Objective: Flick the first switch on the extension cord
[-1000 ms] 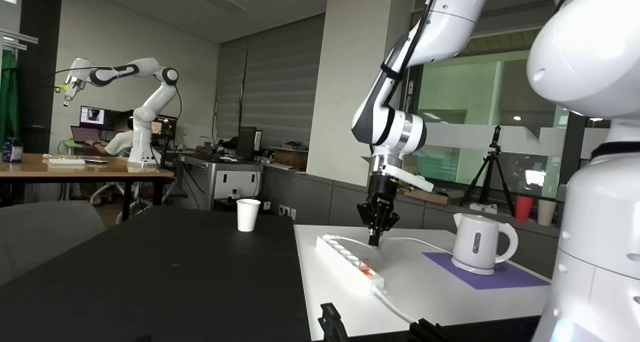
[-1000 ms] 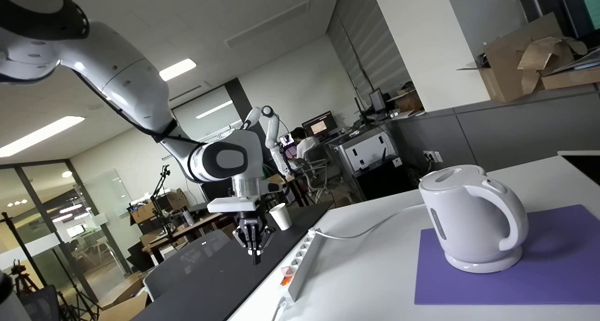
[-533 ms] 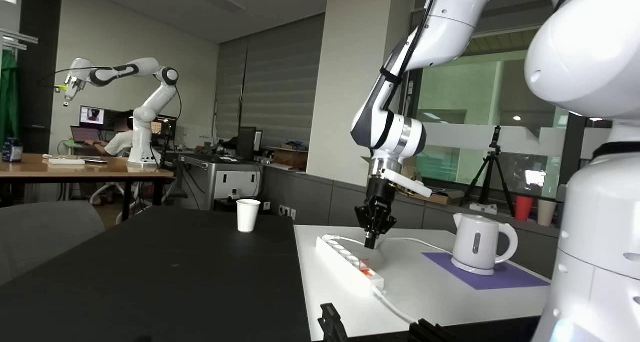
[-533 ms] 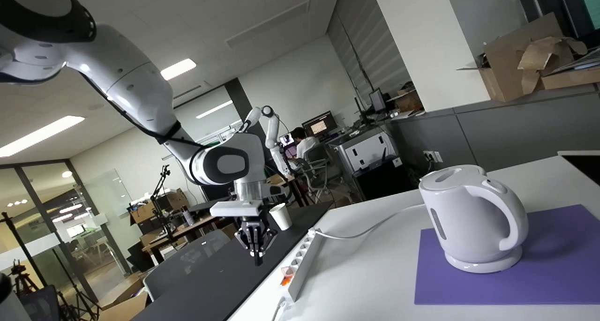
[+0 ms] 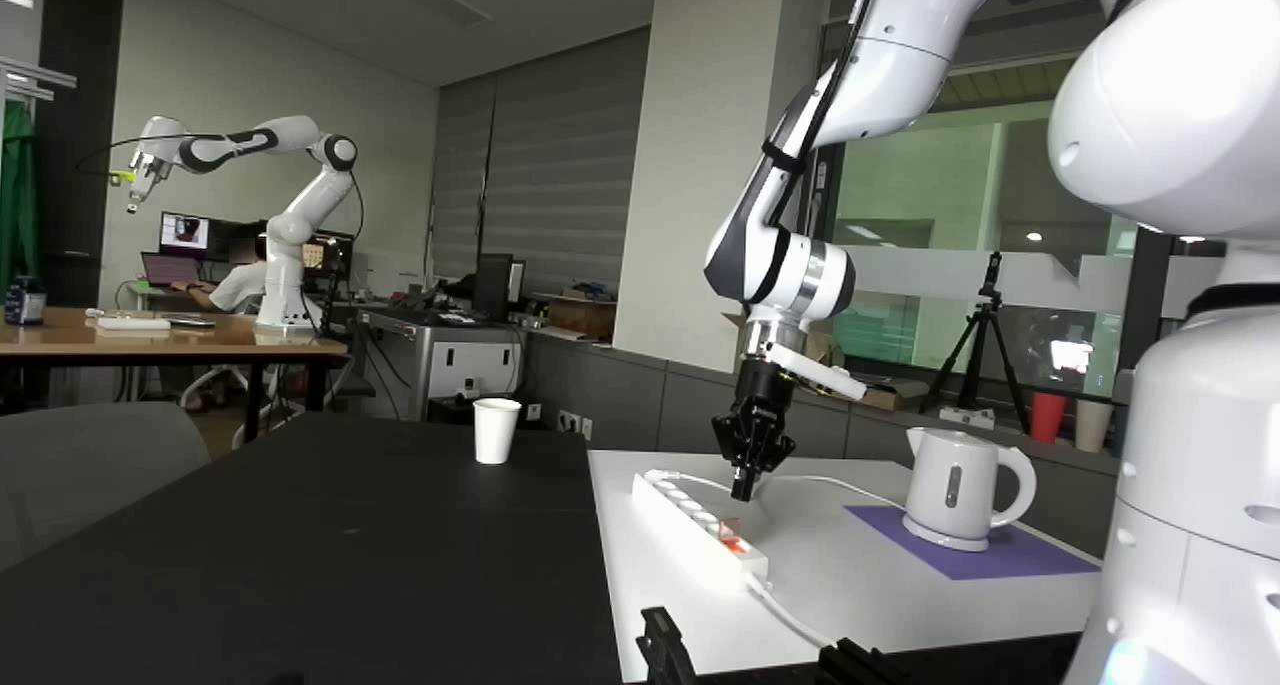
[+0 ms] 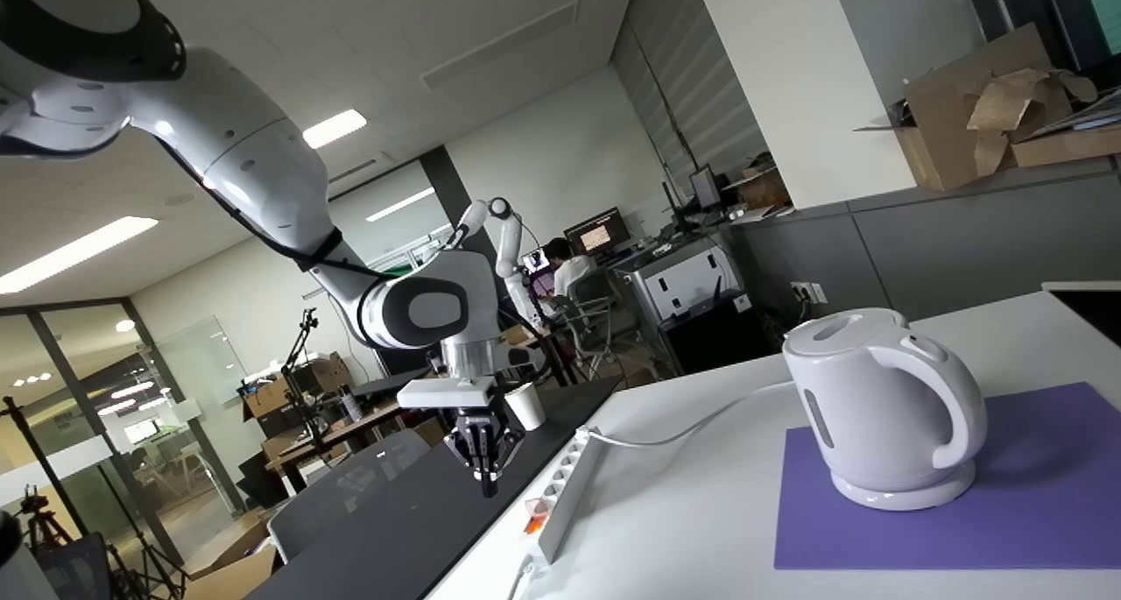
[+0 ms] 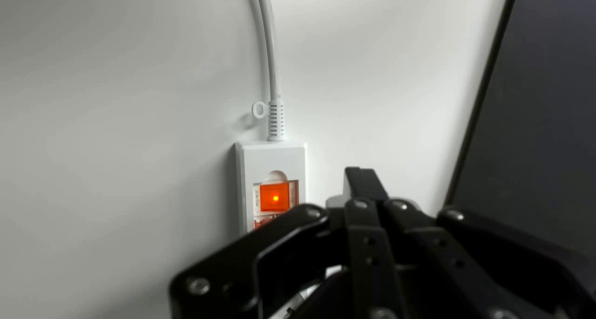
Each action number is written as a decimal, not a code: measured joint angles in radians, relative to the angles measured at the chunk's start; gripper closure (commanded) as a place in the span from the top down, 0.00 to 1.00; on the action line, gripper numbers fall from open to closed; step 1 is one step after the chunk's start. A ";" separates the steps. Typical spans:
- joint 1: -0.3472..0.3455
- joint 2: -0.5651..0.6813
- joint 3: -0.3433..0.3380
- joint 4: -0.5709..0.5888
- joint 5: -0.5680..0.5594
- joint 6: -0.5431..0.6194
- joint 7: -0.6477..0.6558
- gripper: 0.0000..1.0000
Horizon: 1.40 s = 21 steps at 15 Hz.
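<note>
At lower right of the wrist view, the black Robotiq gripper (image 7: 367, 181) points up the frame, jaws pressed together, nothing visible between them. Left of its tip, near the frame's middle, a lit orange rocker switch (image 7: 275, 198) glows on the white power strip (image 7: 270, 160), whose long axis runs up and down the picture, its cable (image 7: 268, 44) leaving toward the top edge. A press there would likely call for a move left in that frame, then a push onto the strip. Whether this switch counts as the first is unclear: the gripper covers the strip's lower length and most of a red piece (image 7: 264, 222) just below. In both exterior views the tip shows apart from the strip, its height hard to judge. Farther off, at frame right, a white electric kettle (image 6: 863, 412) sits on a purple mat (image 6: 1060, 495).
</note>
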 measured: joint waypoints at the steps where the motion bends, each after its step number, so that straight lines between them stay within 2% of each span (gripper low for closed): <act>1: 0.000 0.000 0.000 0.000 0.000 0.000 0.000 0.01; 7: 0.000 0.011 0.002 -0.006 -0.002 0.029 0.000 0.00; 14: -0.010 0.099 0.022 -0.012 -0.002 0.157 0.000 0.00; 21: -0.069 0.165 0.083 -0.017 -0.007 0.333 0.000 0.00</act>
